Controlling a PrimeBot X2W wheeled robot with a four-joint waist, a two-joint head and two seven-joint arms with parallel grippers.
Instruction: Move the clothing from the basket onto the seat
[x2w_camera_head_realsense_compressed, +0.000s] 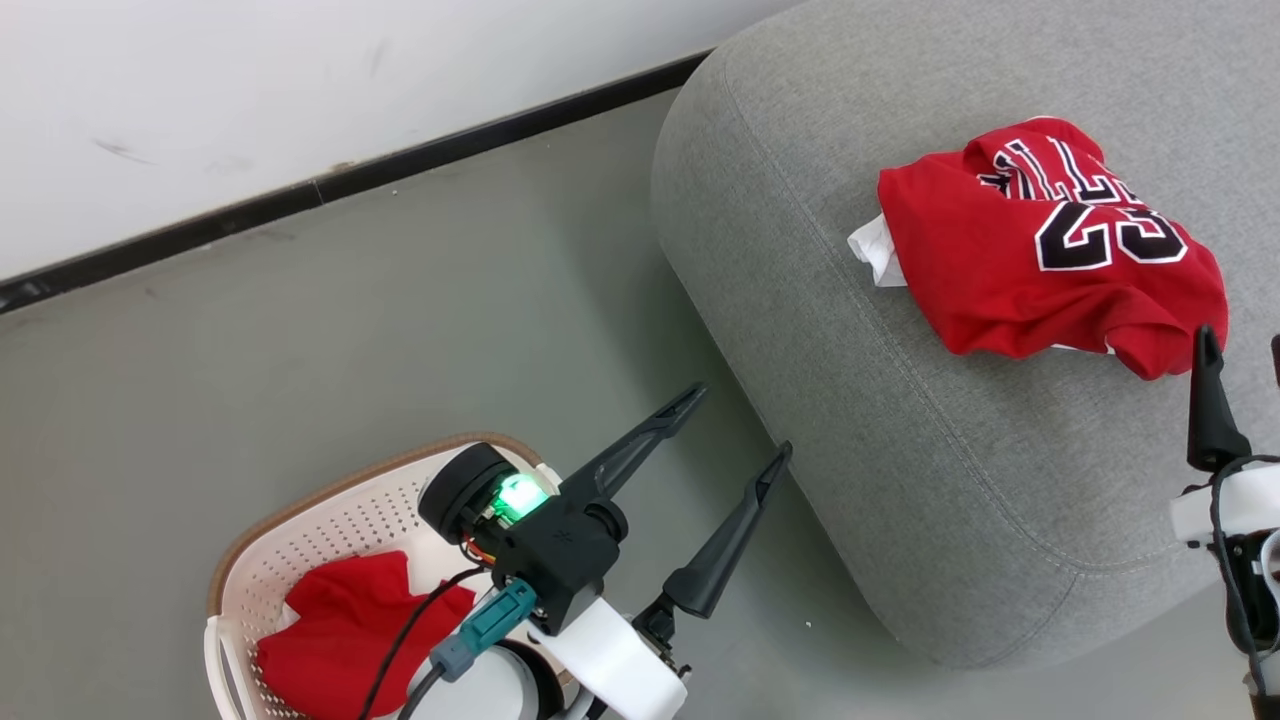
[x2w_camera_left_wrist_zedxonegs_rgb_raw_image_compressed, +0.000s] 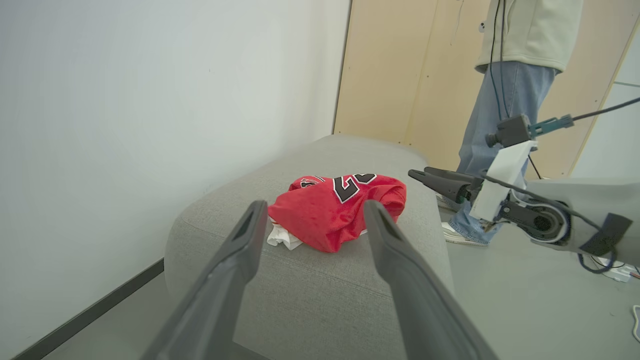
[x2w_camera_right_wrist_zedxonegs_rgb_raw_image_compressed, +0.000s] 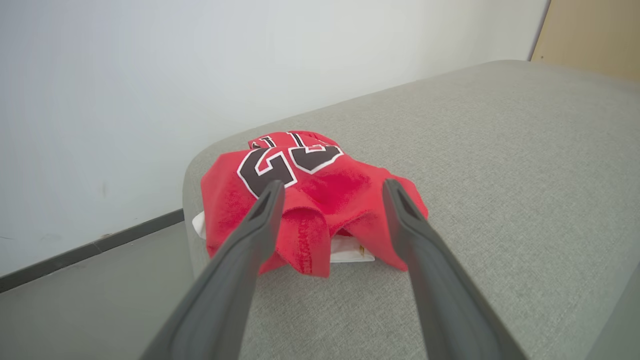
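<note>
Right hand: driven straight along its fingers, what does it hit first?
Likely the red jersey, crumpled on the grey sofa directly ahead of the right hand; its open fingers frame it. Exact gap is hard to judge.

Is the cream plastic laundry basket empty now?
No, a crumpled red garment lies inside the cream perforated basket.

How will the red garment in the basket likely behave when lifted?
Probably floppy: the red garment lies crumpled in the basket, so it should sag and dangle from a pinch. Likely light, being thin cloth like the jersey bunched on the sofa.
</note>
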